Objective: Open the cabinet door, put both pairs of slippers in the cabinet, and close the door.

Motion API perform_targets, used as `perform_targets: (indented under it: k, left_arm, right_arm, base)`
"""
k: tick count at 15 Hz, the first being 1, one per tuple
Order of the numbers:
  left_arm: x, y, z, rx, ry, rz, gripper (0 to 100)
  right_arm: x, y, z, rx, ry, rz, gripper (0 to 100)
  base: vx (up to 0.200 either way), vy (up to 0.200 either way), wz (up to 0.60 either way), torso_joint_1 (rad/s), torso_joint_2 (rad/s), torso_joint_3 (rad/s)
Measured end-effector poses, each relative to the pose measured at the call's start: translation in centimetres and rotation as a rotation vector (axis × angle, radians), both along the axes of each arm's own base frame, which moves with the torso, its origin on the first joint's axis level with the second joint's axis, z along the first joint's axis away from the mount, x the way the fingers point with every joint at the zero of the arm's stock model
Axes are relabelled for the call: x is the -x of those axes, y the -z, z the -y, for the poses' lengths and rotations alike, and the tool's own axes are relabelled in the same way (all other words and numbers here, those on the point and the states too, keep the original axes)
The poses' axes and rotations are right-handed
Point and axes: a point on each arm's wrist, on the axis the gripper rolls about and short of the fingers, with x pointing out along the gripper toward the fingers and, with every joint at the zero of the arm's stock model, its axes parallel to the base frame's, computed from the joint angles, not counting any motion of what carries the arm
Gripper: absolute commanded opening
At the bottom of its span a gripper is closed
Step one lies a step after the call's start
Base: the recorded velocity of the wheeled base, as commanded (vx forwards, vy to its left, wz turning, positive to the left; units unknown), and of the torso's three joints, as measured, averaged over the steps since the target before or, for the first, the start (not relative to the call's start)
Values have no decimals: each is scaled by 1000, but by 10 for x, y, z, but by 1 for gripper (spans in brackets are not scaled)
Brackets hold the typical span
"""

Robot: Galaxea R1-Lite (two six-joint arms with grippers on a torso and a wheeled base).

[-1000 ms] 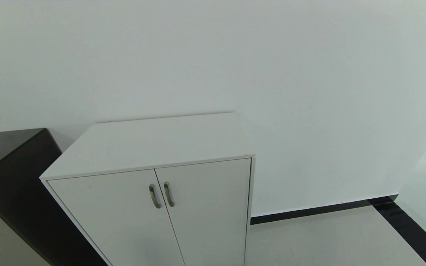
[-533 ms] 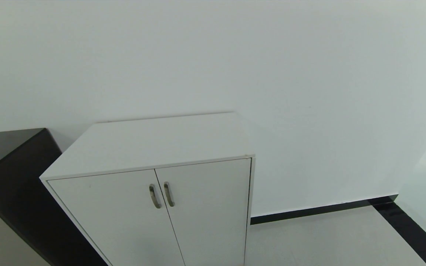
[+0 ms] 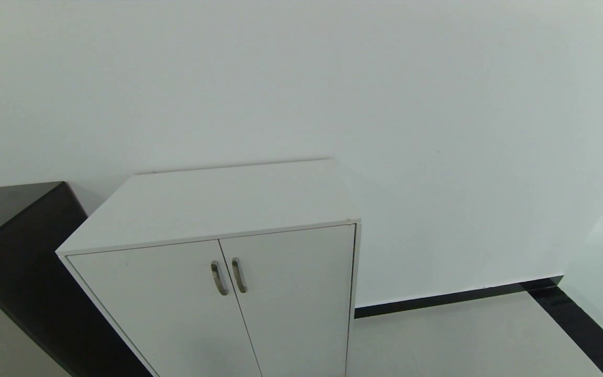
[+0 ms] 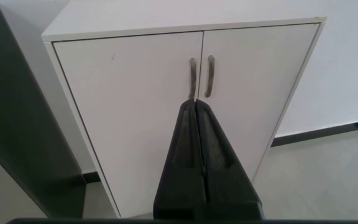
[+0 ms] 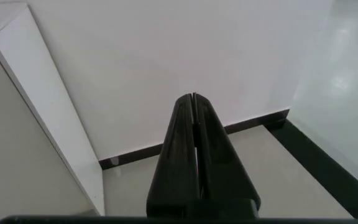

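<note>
- While both its doors are closed, the white cabinet (image 3: 218, 207) stands against the wall (image 3: 333, 78), its two metal handles (image 3: 219, 278) side by side at the middle seam.
- Left hand (image 4: 196, 104): fingers pressed together, holding nothing, in front of the cabinet, in line with the handles.
- Right hand (image 5: 193, 99): also closed tight and empty, off the cabinet's right side, above the floor (image 5: 132, 186) near the black skirting (image 5: 253, 122).
- A dark unit (image 3: 24, 262) stands at the cabinet's left.
</note>
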Motion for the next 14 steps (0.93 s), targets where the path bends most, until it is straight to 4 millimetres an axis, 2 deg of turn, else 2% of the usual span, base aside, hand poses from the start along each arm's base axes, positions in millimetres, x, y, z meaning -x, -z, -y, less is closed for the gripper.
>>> perform_targets:
  k: [5, 6, 8, 10, 12, 14]
  left_arm:
    - [0, 0, 0, 0, -2, 0, 0]
    - [0, 0, 0, 0, -2, 0, 0]
    - [0, 0, 0, 0, -1, 0, 0]
    - [0, 0, 0, 0, -2, 0, 0]
    - [0, 0, 0, 0, -2, 0, 0]
    - [0, 0, 0, 0, -1, 0, 0]
  right_arm:
    - [-1, 2, -4, 60, -161, -20, 0]
    - [-1, 2, -3, 52, -146, -20, 0]
    - [0, 1, 0, 9, 19, -14, 0]
    - [0, 1, 1, 3, 24, -13, 0]
    - [-1, 3, -3, 7, -131, -30, 0]
    - [-3, 6, -4, -15, -176, -63, 0]
  base:
    - [0, 0, 0, 0, 0, 0]
    - [0, 0, 0, 0, 0, 0]
    - [0, 0, 0, 0, 0, 0]
    - [0, 0, 0, 0, 0, 0]
    - [0, 0, 0, 0, 0, 0]
    - [0, 0, 0, 0, 0, 0]
